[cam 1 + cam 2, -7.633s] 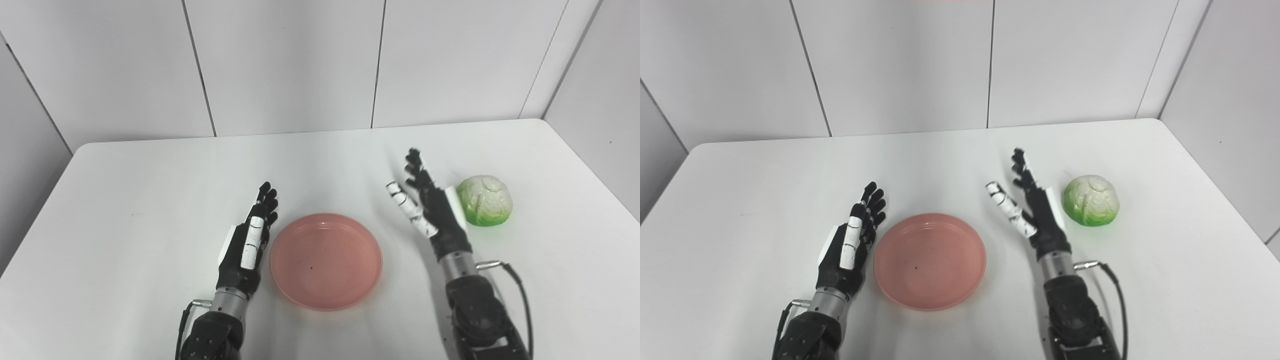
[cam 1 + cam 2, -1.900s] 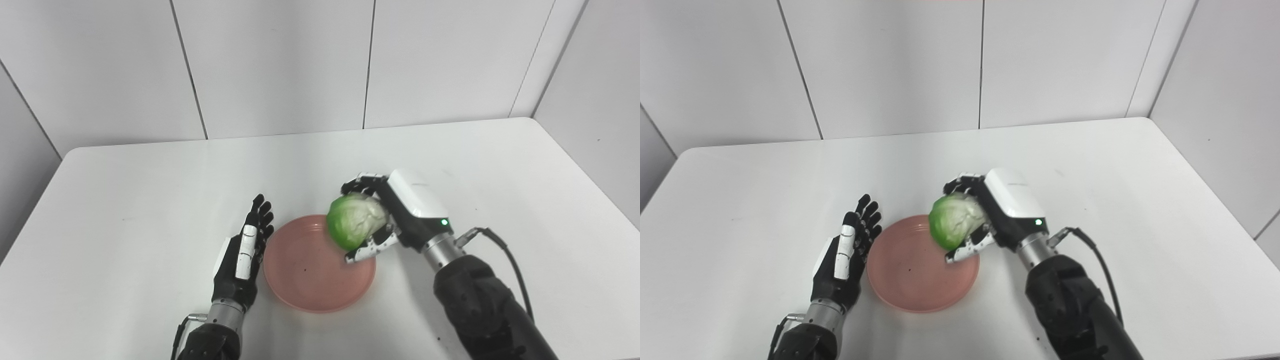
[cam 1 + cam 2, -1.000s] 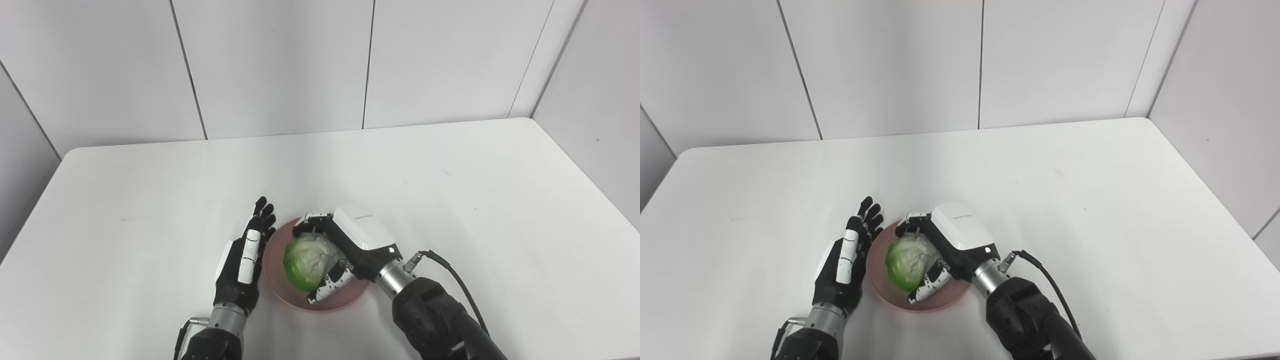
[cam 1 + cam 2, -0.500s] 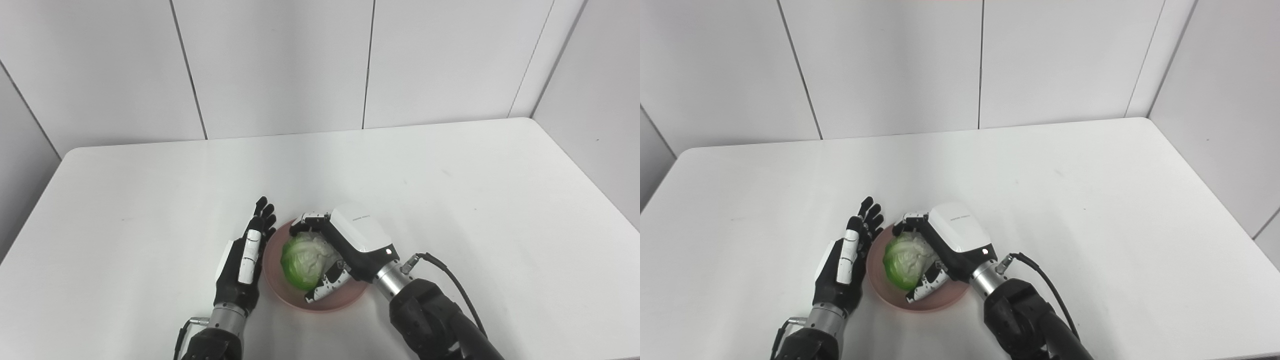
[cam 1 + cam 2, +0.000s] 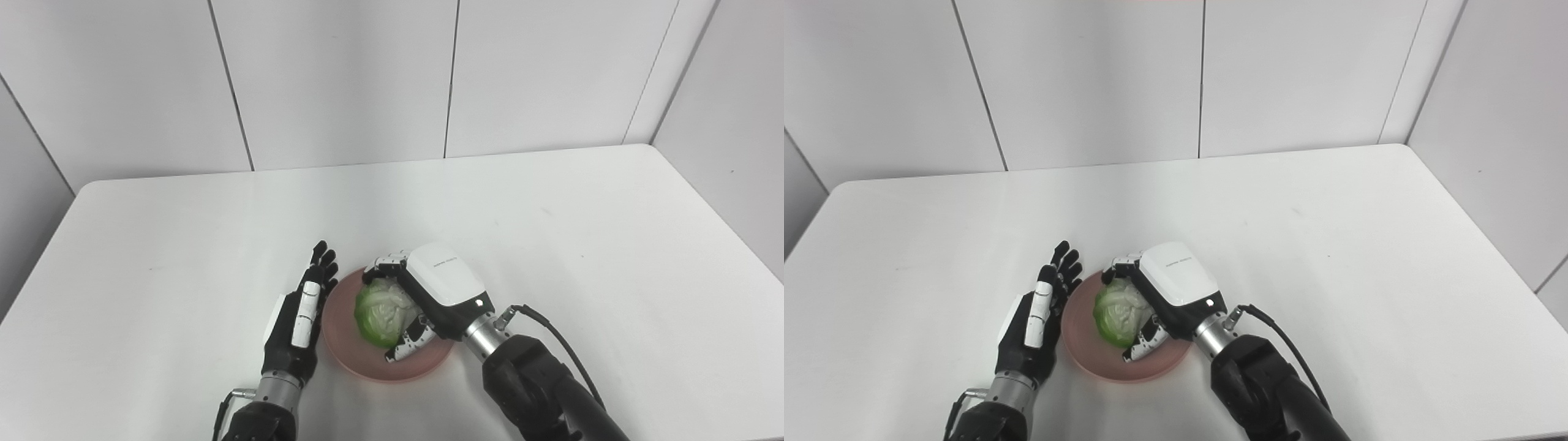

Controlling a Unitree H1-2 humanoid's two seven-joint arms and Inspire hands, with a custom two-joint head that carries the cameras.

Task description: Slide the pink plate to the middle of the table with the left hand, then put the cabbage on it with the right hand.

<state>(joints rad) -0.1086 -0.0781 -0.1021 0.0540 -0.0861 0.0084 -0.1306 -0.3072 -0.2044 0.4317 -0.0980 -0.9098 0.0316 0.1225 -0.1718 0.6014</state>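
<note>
While the right hand (image 5: 438,294) is bent over the pink plate (image 5: 343,343), its fingers (image 5: 384,264) are curled around the cabbage (image 5: 380,312) from the far side and its thumb comes under the cabbage from the near side. So this hand is closed on the cabbage and holds it inside the plate area. Whether the cabbage already touches the bottom of the plate, I cannot tell, because the hand and the cabbage cover that place. The cabbage shows its green side toward the left and its pale, wrinkled side toward the palm.

The left hand (image 5: 297,327) lies just beside the left rim of the plate, on the white surface (image 5: 184,245). Its fingers (image 5: 323,262) are stretched straight and point away from the robot, a little apart from each other, and they hold nothing. The edge of this hand is very close to the plate rim; if it really touches the rim is not clear.

The plate stands on the near part of the surface, about in the middle between left and right. A black cable (image 5: 551,331) runs from the right wrist along the right forearm.
</note>
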